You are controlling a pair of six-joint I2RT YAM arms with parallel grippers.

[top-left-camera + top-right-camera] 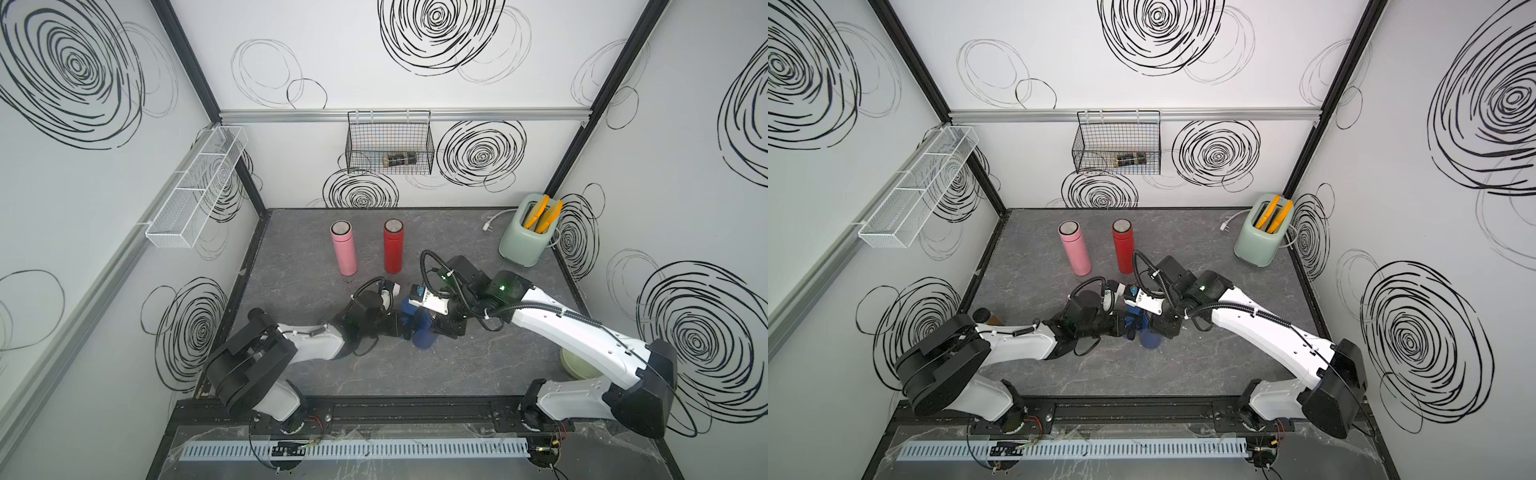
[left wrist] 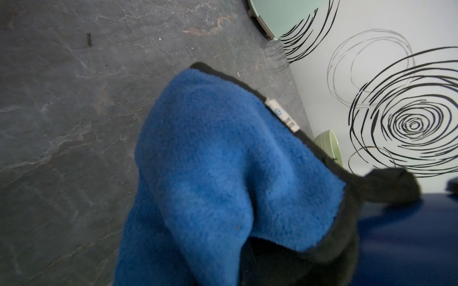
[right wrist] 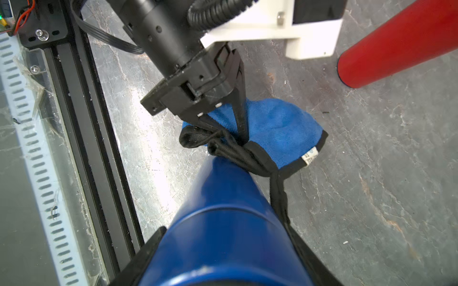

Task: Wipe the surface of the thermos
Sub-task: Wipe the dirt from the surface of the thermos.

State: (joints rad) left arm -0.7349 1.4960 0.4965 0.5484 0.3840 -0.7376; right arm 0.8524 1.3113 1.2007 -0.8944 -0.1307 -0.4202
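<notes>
Blue thermos (image 3: 223, 198) held by right end effector (image 3: 230, 250); left end effector (image 3: 243, 141) pinches cloth (image 3: 280, 126); grey tabletop (image 1: 374, 374), swirled walls (image 1: 353, 62).

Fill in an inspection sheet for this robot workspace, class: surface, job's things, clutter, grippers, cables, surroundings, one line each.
Surface: grey marbled tabletop, one dark speck, no spill seen.
Job's things: blue thermos held; blue cloth, black-edged, bunched against it.
Clutter: pink thermos and red thermos upright, apart, at the back; toaster with orange items in its slots; green bowl partly under the right arm.
Grippers: left gripper shut on the blue cloth; right gripper shut on the blue thermos.
Cables: white cord loose beside the toaster; black hoses on both arms.
Surroundings: wire basket on the back wall, dark object inside; mesh shelf on a side wall.
</notes>
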